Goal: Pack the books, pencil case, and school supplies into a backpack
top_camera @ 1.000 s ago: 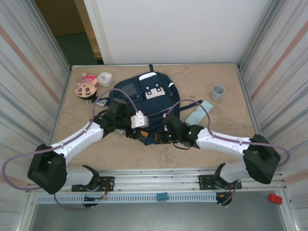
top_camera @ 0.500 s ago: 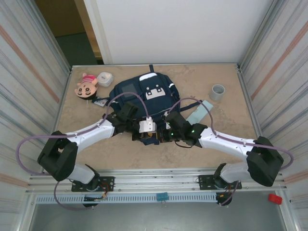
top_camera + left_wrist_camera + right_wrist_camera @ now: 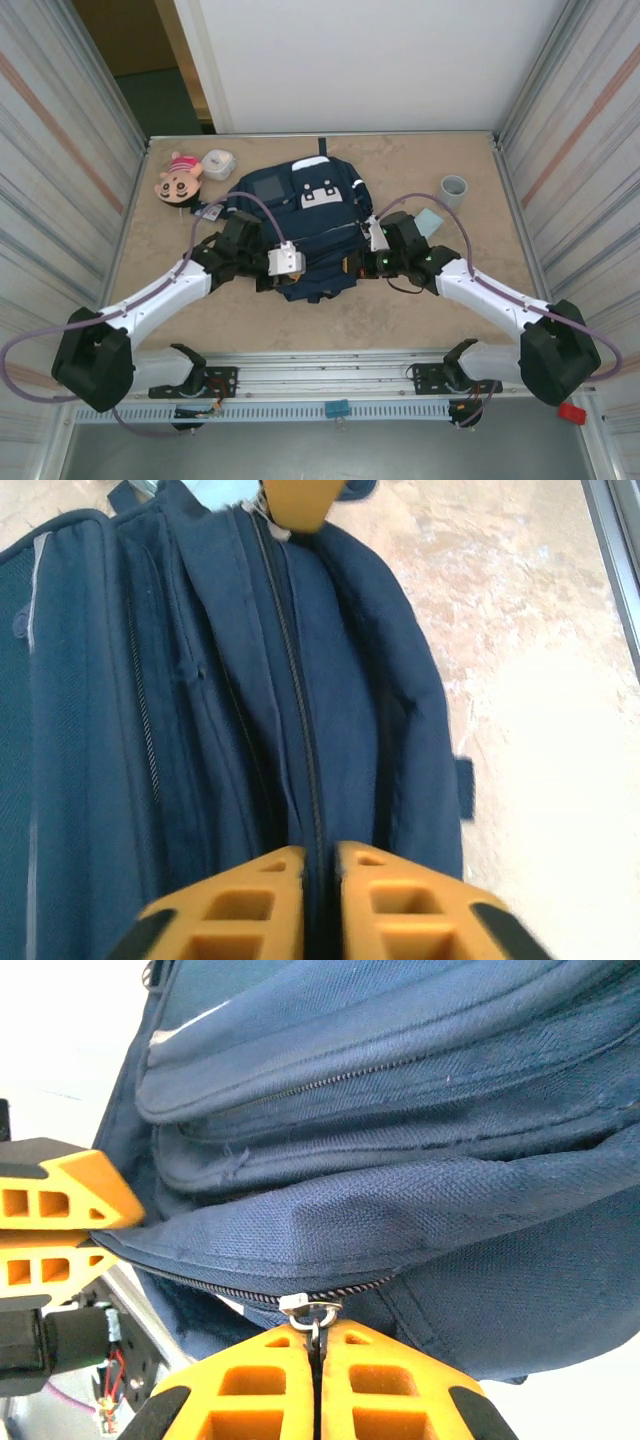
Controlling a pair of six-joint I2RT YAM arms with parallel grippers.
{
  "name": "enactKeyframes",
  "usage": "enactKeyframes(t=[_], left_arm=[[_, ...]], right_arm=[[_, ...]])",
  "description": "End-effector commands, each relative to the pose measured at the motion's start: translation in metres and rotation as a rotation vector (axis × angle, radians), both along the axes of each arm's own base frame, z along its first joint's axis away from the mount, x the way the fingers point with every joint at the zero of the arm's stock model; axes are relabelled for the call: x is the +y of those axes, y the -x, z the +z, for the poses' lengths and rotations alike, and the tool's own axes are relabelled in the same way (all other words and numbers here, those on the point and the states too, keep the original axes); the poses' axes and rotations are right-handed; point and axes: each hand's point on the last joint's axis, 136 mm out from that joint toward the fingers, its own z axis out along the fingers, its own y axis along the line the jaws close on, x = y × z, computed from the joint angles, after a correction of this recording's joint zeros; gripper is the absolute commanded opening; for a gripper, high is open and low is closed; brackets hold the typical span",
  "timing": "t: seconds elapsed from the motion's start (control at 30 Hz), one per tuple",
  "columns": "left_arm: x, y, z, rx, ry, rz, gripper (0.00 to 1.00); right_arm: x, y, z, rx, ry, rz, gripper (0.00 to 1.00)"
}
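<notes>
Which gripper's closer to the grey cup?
Right. The right gripper, on the backpack's zipper pull, lies near-left of the grey cup; the left gripper is farther left.

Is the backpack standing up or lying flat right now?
Lying flat: the backpack rests on the table with its patched front facing straight up at the overhead camera.

Navy backpack [image 3: 315,238] with grey and white patches; the pad [image 3: 432,218] seems pale blue.
</notes>
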Motion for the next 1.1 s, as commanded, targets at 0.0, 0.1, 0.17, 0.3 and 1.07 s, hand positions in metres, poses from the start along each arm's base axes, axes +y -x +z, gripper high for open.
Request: enactKeyframes(t=[0.0,0.1,0.17,0.3,1.07], left_arm=[[0.007,0.01,0.007,0.04,0.0,0.036,0.4],[-0.005,0.004,0.02,0.009,0.015,0.079,0.57],[-0.018,0.002,0.028,-0.01,0.035,0.099,0.62],[-0.043,0.0,0.033,-0.017,0.072,0.104,0.63],[-0.03,0.024,0.05,-0.004,0.167,-0.032,0.0]], right_arm=[[0.0,0.004,0.011,-0.055,-0.004,0.029,0.0],[0.011,0.012,0.024,-0.085,-0.024,0.07,0.0],[0.017,0.017,0.032,-0.098,-0.038,0.087,0.0],[0.025,0.024,0.04,-0.113,-0.048,0.113,0.0],[-0.058,-0.03,-0.003,0.001,-0.001,-0.108,0.0]])
